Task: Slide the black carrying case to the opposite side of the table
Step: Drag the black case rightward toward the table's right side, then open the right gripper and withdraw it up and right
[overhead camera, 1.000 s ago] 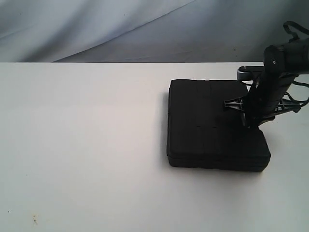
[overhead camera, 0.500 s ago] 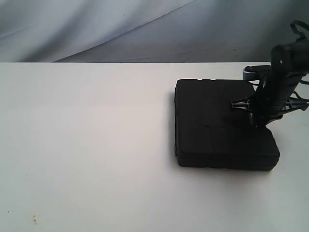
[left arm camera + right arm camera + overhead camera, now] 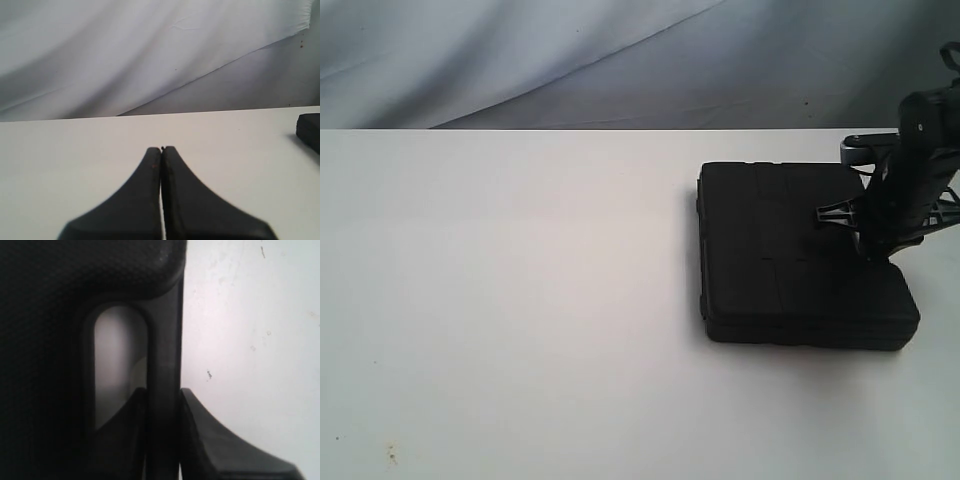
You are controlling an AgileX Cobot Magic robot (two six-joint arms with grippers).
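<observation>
The flat black case [image 3: 790, 255] lies on the white table [image 3: 510, 300] at the right side of the exterior view. My right gripper [image 3: 876, 252] stands over its right edge, shut on the handle bar [image 3: 162, 340]. One finger sits inside the slot cutout [image 3: 117, 360], the other against the outside of the bar. In the left wrist view a corner of the case [image 3: 309, 129] shows at the edge. My left gripper [image 3: 162, 149] is shut with nothing in it, hovering over bare tabletop; it does not show in the exterior view.
A grey cloth backdrop [image 3: 620, 60] hangs behind the table's far edge. Small dark specks [image 3: 390, 455] mark the near left of the table. White tabletop stretches left of the case.
The right gripper has dragged the case steadily to the right across the table, by about a twentieth of the exterior view's width.
</observation>
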